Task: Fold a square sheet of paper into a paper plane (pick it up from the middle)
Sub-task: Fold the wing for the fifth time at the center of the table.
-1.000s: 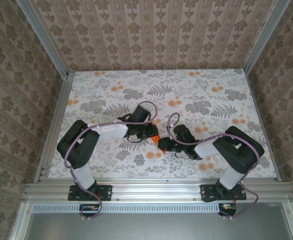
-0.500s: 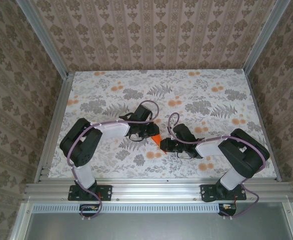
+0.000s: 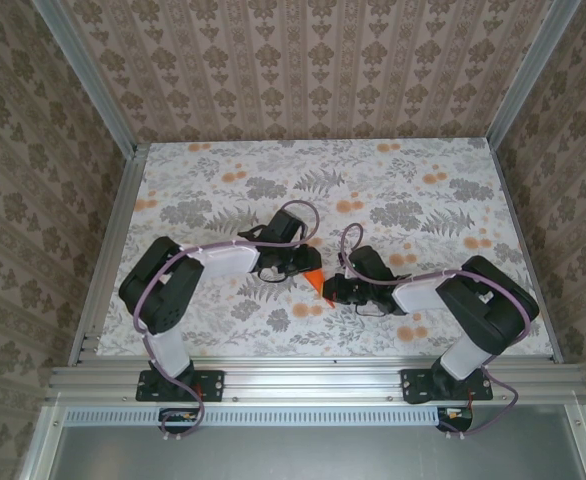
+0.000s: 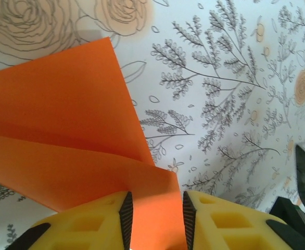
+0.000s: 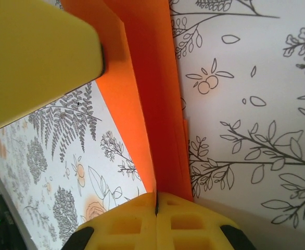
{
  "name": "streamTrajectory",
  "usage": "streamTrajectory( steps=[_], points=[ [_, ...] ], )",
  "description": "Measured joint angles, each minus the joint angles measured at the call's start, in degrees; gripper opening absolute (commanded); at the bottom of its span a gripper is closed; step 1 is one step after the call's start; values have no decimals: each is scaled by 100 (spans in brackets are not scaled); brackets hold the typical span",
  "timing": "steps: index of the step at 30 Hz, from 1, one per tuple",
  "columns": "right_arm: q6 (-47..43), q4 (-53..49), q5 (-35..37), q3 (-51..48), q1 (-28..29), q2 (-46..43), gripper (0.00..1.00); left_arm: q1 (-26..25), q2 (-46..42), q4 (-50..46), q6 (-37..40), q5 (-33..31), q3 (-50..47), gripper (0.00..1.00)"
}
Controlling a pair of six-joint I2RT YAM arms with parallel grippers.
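The paper [image 4: 64,120] is plain bright orange, a shade darker where one layer shadows another. My fingers [image 4: 90,224] are yellow, with black pads [image 4: 126,221] on their inner faces. The table [image 3: 223,170] is white, drawn over with grey ferns, sprigs and roses, and dotted with pale orange blossoms. The walls [image 3: 313,70] are beige with brown damask stripes. My arms [image 3: 158,295] are black with white links, their cables [image 3: 295,205] lilac. The frame [image 3: 313,378] is silver.
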Motion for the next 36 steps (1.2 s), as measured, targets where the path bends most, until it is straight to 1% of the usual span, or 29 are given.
streamTrajectory(
  steps=[4,8,11,16,26,29,32,36],
  points=[
    [271,146,-225,7,-92,114,0,-7,-278,85,26,90,-42,41],
    [555,319,-439,7,-184,227,0,-26,-614,181,46,105,-195,41],
    [732,431,-573,7,-238,304,0,-44,-667,236,52,103,-267,40],
    [879,538,-643,7,-267,365,0,-42,-562,337,107,116,-295,40],
    [992,568,-726,7,-310,391,0,-37,125,516,136,142,-101,40],
    [994,568,-723,7,-308,391,5,-22,251,549,155,140,-61,39],
    [997,568,-726,7,-308,389,8,-4,352,551,173,140,-31,39],
    [999,518,-726,9,-308,319,15,-4,382,549,225,140,-31,38]
  ],
)
